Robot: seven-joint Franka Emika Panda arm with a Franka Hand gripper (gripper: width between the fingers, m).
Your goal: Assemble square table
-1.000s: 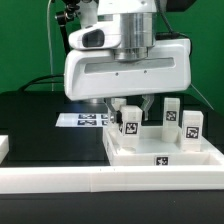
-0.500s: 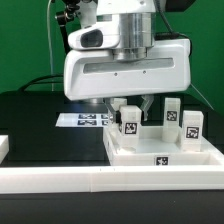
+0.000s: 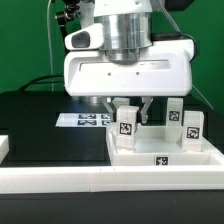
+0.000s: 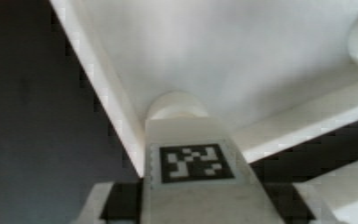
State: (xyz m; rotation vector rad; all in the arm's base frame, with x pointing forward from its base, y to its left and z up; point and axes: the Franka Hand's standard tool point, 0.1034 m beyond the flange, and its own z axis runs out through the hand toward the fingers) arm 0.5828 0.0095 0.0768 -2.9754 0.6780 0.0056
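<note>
The white square table top [image 3: 165, 157] lies at the exterior view's right, behind the rail. My gripper [image 3: 127, 110] is shut on a white table leg [image 3: 126, 128], which it holds upright at the top's near-left corner. In the wrist view the leg [image 4: 195, 150], with its tag facing the camera, runs down between my fingers [image 4: 119, 205] onto the rimmed table top [image 4: 247, 60]. Whether the leg's foot sits in the corner socket I cannot tell. Two more legs [image 3: 175, 114] [image 3: 193, 127] stand upright on the top's right side.
The marker board [image 3: 84, 120] lies flat on the black table, left of the table top. A long white rail [image 3: 90, 181] runs along the front edge. A small white block [image 3: 3, 148] sits at the exterior view's far left.
The wrist has turned about its upright axis and the leg is now gripped. The leg has shifted a touch to the exterior view's left. The jaws have closed on the leg.
</note>
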